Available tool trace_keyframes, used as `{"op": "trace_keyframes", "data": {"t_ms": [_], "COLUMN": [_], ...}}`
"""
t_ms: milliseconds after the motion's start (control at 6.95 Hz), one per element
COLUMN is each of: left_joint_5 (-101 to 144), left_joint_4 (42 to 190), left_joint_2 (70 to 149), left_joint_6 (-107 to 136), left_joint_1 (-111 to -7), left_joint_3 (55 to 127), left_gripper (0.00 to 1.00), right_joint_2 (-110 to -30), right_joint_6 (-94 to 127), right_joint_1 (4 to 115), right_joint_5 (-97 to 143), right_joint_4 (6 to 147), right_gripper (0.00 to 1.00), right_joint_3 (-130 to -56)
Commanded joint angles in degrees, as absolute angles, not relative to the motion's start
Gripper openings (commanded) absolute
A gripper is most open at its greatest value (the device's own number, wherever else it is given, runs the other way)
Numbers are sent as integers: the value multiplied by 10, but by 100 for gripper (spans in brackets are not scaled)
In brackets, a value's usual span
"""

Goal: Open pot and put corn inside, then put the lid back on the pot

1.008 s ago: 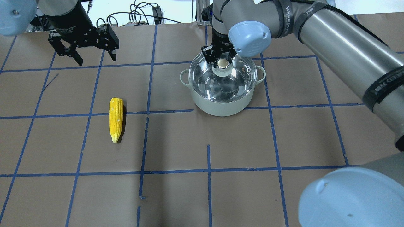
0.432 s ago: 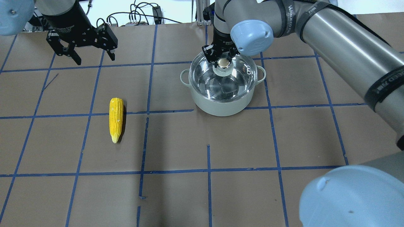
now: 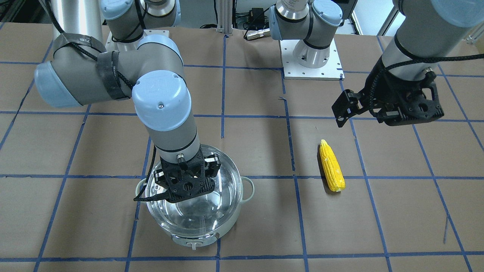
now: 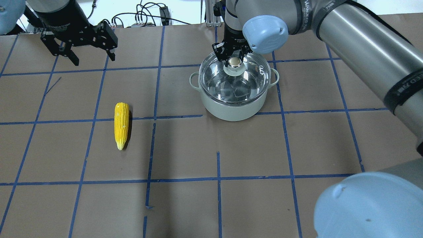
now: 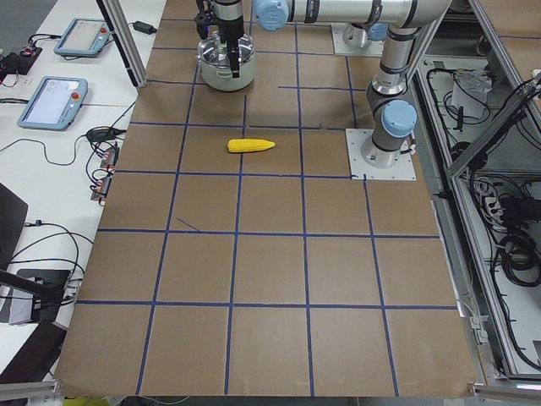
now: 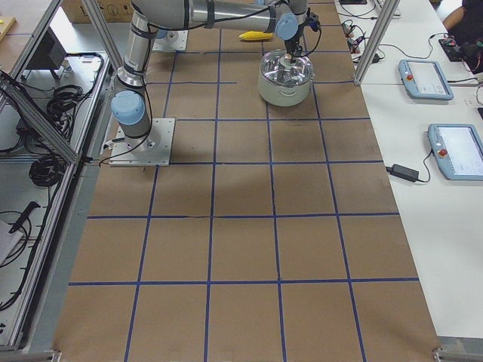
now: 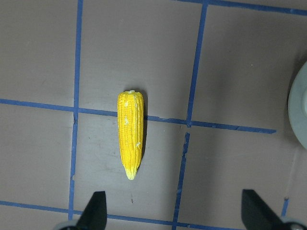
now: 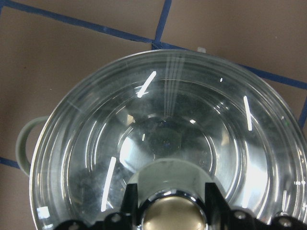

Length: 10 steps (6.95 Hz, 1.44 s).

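The pot [image 4: 228, 110] stands at the table's far middle; it also shows in the front view [image 3: 211, 238]. The glass lid [image 4: 231, 86] sits over it, slightly raised off the rim. My right gripper [image 4: 234, 61] is shut on the lid's knob [image 8: 168, 215], seen from the front [image 3: 187, 185] and in the right wrist view [image 8: 172, 211]. The corn [image 4: 121, 125] lies flat on the table to the pot's left, tip toward the robot. My left gripper [image 4: 77, 56] hangs open and empty, high above the far-left table, with the corn [image 7: 130, 136] in its view.
The table [image 4: 218, 148] is brown paper with a blue tape grid. Cables and a mounting post [image 4: 206, 13] lie beyond the far edge. The right arm's elbow [image 4: 366, 205] looms at the near right.
My right gripper has lifted the lid slightly by its knob. My left gripper has drifted up and further to the far left, still open. The corn and pot have not moved.
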State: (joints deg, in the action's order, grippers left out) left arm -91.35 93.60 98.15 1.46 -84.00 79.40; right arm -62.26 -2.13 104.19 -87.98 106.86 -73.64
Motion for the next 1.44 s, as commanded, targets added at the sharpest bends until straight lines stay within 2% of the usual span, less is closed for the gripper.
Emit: {"op": "trace_keyframes", "data": {"t_ms": [0, 288, 720, 1008, 1152, 1295], "left_joint_5": [-904, -892, -897, -891, -896, -896], "left_joint_4": [941, 920, 696, 616, 540, 527], "left_joint_2": [988, 999, 1076, 1114, 1161, 1168], "left_joint_6": [-22, -62, -68, -62, -57, -68], "left_joint_1": [-790, -765, -770, -769, -779, -780], "left_joint_3": [802, 872, 1003, 1050, 1062, 1065], "left_gripper": [100, 100, 100, 100, 100, 100], "right_joint_2": [-628, -628, -661, -679, -681, -681], "right_joint_6": [-23, -53, -134, -145, -144, -143], "right_joint_1": [1036, 1003, 907, 855, 843, 838], "right_joint_5": [-882, -883, -887, -886, -889, -891], "right_joint_4": [1003, 917, 875, 847, 841, 837], "right_gripper": [21, 20, 20, 20, 19, 18], "right_joint_3": [-681, -620, -608, -608, -608, -609]}}
